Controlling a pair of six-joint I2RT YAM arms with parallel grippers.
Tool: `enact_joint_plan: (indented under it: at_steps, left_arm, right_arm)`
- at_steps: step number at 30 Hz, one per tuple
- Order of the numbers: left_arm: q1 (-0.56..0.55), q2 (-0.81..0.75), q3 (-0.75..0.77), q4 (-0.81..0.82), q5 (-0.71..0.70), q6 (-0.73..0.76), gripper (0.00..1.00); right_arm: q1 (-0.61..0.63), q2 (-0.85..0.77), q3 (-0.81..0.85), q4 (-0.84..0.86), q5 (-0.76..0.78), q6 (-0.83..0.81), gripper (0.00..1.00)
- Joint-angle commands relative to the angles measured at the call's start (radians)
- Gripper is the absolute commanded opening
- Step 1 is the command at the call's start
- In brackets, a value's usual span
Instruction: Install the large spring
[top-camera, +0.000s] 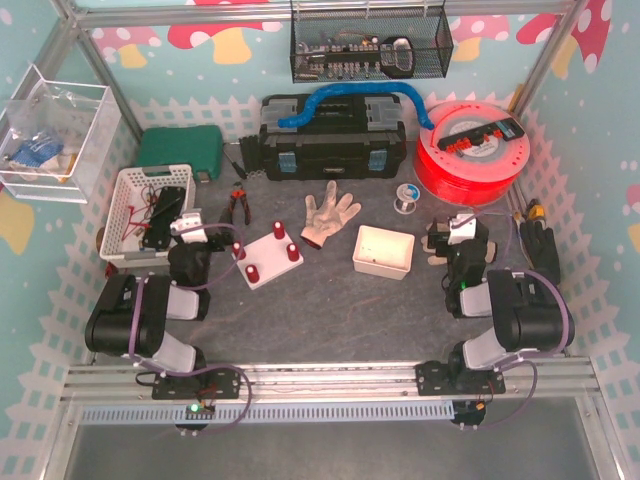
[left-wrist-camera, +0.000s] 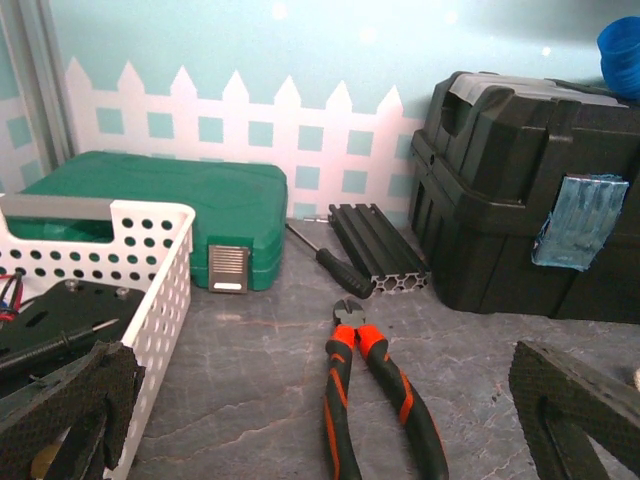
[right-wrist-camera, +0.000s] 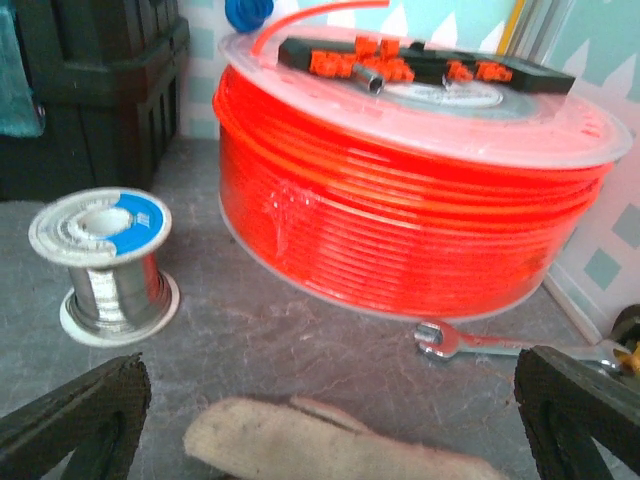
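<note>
Two black arms (top-camera: 120, 325) carry purple cables (top-camera: 136, 312) and white wrist cameras (top-camera: 188, 222).

Teal picket-fence walls (left-wrist-camera: 330, 40) surround a grey marbled tabletop (top-camera: 330, 315).

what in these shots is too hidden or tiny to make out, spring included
Large spring: mostly cut off in both wrist views.
White tray, top view: contents too small to tell.
Wire basket, top view: items blurred behind mesh.
Pliers, left wrist: handles cut by bottom edge.
Pale fabric, right wrist: blurred, cut by bottom edge.
</note>
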Motion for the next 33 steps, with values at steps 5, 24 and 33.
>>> enact_joint_plan:
  at_steps: [5, 24, 33]
  left_arm:
    - [-0.003, 0.01, -0.007, 0.027, -0.005, -0.009, 0.99]
    - [-0.024, 0.006, -0.002, 0.012, -0.04, 0.002, 0.99]
    - [-0.028, 0.007, 0.0, 0.01, -0.044, 0.006, 0.99]
  right_arm:
    - [-0.001, 0.005, -0.005, 0.113, 0.006, 0.018, 0.99]
    - [0.001, 0.004, -0.006, 0.116, 0.009, 0.016, 0.99]
    - [0.001, 0.005, -0.006, 0.114, 0.009, 0.017, 0.99]
